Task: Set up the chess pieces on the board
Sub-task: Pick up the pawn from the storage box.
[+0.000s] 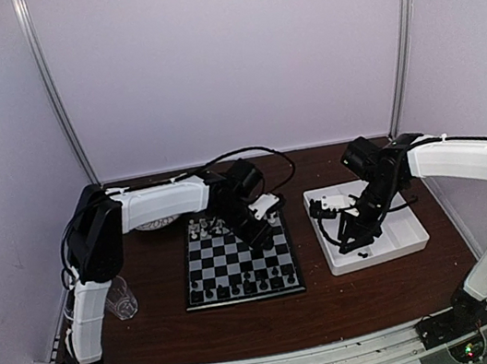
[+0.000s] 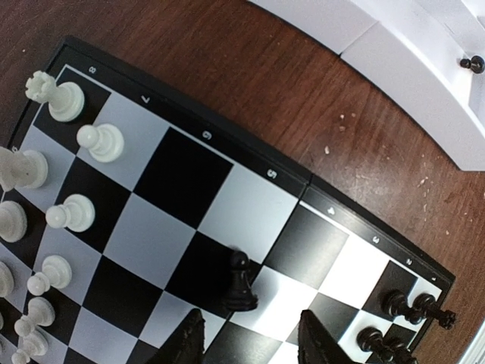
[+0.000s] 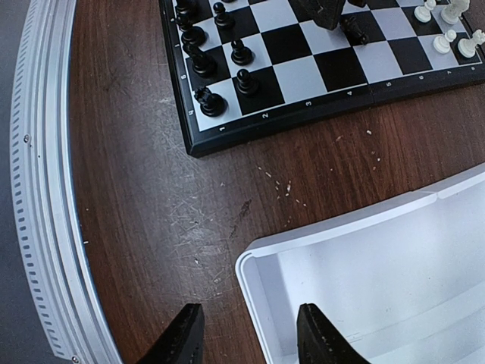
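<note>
1. The left gripper [image 2: 250, 341] hangs low over the right half of the board [image 2: 182, 178]; its fingers stand apart with nothing between them, so it holds nothing
2. A black pawn [image 2: 239, 282] lies on its side just beyond the fingertips, roughly in line with the gap between them, in the board's middle rows and near its right edge. Its long axis is horizontal
3. That is the relation the next move turns on, in my judgement. The pawn lies ahead of the jaws, not inside them, so the gripper needs a short advance before it can close on the pawn
4. White pieces [image 2: 76, 212] line the board's far edge and black pieces [image 2: 394, 303] its near edge, so the lone pawn looks out of place
5. The right gripper [image 3: 250, 337] hovers over the near left corner of the white tray [image 3: 364, 227], open and empty, well apart from the pawn; the left arm is plainly the nearer one
6. A small dark piece [image 2: 474, 64] lies in the tray, so the setup seems unfinished
</note>
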You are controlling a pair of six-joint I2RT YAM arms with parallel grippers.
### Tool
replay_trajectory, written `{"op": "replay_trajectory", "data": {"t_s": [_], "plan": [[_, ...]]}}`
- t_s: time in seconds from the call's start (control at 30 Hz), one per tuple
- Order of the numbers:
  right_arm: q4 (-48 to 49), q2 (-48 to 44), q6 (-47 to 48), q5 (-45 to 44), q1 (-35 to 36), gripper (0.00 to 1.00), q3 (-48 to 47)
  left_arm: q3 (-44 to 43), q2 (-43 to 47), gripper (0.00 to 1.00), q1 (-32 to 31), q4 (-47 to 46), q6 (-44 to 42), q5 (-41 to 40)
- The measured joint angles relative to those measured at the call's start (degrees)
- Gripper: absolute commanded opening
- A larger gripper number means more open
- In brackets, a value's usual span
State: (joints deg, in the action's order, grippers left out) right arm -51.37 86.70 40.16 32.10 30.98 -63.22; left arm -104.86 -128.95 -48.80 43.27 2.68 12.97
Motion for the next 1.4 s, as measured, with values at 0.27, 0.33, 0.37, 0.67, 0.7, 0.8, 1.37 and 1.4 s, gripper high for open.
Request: {"op": "replay_trajectory", "data": {"t_s": [0.27, 0.33, 0.37, 0.67, 0.7, 0.8, 1.37, 1.4], "plan": [[0.0, 0.0, 0.02, 0.0, -0.15, 0.45, 0.0, -0.83, -2.01, 0.3, -0.28, -1.22, -0.22, -0.28], [0.0, 0.0, 0.02, 0.0, -0.15, 0.45, 0.0, -1.25, -2.34, 0.27, -0.35, -1.68, -0.17, -0.5], [0.0, 0.0, 0.02, 0.0, -0.15, 0.45, 0.0, -1.33, -2.43, 0.25, -0.39, -1.77, -0.15, -0.66], [0.0, 0.0, 0.0, 0.0, -0.15, 0.45, 0.0, -1.36, -2.73, 0.13, -0.39, -2.73, 0.26, -1.25], [0.02, 0.0, 0.0, 0.0, -0.15, 0.45, 0.0, -1.36, -2.73, 0.12, -0.39, -2.78, 0.31, -1.29], [0.02, 0.0, -0.02, 0.0, -0.15, 0.44, 0.0, -1.33, -2.73, 0.1, -0.42, -2.82, 0.46, -1.4], [-0.83, 1.18, -5.35, 3.15, -0.17, 0.44, -12.59, 13.79, 14.56, 0.12, 0.61, -11.02, 6.47, 2.97], [-0.96, 2.03, -6.01, 4.0, -0.17, 0.44, -14.12, 15.3, 16.68, 0.13, 0.76, -12.94, 7.21, 3.91]]}}
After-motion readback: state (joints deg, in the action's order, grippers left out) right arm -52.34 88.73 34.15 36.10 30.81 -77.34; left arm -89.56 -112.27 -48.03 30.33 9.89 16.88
